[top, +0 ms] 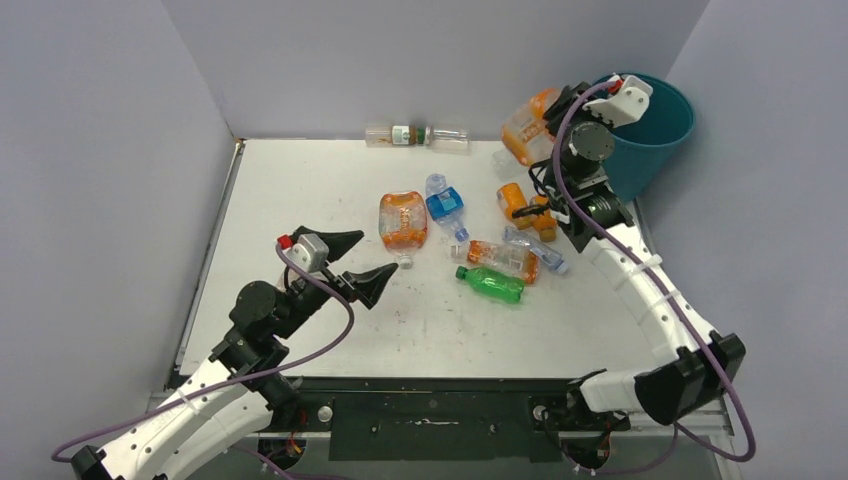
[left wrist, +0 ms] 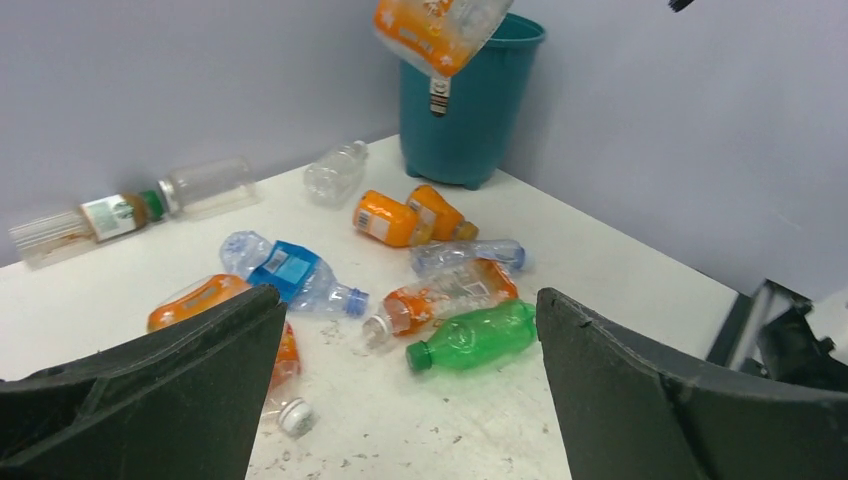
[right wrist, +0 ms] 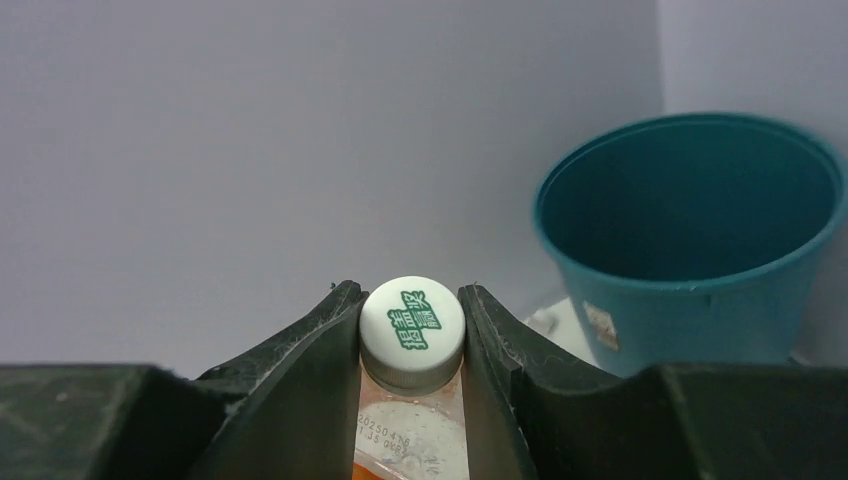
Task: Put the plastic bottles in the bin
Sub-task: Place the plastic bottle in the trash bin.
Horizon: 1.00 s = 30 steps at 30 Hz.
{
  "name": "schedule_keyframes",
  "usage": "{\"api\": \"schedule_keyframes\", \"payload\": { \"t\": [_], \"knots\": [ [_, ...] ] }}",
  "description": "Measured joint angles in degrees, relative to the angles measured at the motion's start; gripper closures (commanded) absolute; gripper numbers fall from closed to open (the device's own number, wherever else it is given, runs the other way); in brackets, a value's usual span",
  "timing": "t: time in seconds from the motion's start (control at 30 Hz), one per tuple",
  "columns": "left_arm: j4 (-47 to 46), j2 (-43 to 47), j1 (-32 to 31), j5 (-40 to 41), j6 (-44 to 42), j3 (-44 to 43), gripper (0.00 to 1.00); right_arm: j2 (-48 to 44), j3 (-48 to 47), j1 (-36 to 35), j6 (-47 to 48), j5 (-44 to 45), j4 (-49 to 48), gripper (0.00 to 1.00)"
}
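My right gripper [top: 562, 105] is shut on the white cap [right wrist: 412, 325] of the large orange-labelled jug [top: 528, 125], which hangs in the air just left of the teal bin [top: 655, 130]. The bin's open mouth [right wrist: 690, 200] lies to the right of the cap. My left gripper [top: 350, 262] is open and holds nothing, high over the table and facing the bottles. Lying on the table are a green bottle [left wrist: 475, 337], a blue-labelled one [top: 445, 206], a flat orange one [top: 402, 219], an orange-and-clear one [top: 505, 259], a clear one [top: 535, 248] and small orange ones [top: 520, 205].
Two clear bottles [top: 415, 135] lie end to end against the back wall. Grey walls close in the white table [top: 300, 190] on the left, back and right. The bin stands in the far right corner. The flat orange bottle's white cap [left wrist: 296, 416] lies near my left finger.
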<state>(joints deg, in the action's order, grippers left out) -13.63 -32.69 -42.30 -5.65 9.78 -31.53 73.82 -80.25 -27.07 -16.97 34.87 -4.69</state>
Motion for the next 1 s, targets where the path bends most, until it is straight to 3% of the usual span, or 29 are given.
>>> {"api": "schedule_keyframes", "payload": {
  "t": [0.13, 0.3, 0.63, 0.8, 1.0],
  "knots": [
    [0.02, -0.39, 0.28, 5.03, 0.0, 0.02, 0.04, 7.43, -0.31, 4.92, 1.25, 7.37, -14.97, 0.95],
    [0.24, -1.42, 0.42, 7.63, -0.02, 0.02, 0.04, 18.18, -6.75, 8.41, 4.96, 9.73, -23.65, 0.95],
    [0.92, -0.39, 0.42, 8.59, -0.02, 0.02, 0.04, 30.51, -24.3, 20.68, 8.92, 14.62, -26.69, 0.95],
    [0.96, 0.42, 0.42, 9.07, -0.17, 0.02, 0.04, 35.89, -29.73, 22.36, 14.23, 16.37, -26.53, 0.95],
    [0.94, 0.35, 0.42, 9.53, -0.66, 0.02, 0.04, 38.56, -26.86, 21.7, 17.92, 16.39, -23.56, 0.95]
  ]
}}
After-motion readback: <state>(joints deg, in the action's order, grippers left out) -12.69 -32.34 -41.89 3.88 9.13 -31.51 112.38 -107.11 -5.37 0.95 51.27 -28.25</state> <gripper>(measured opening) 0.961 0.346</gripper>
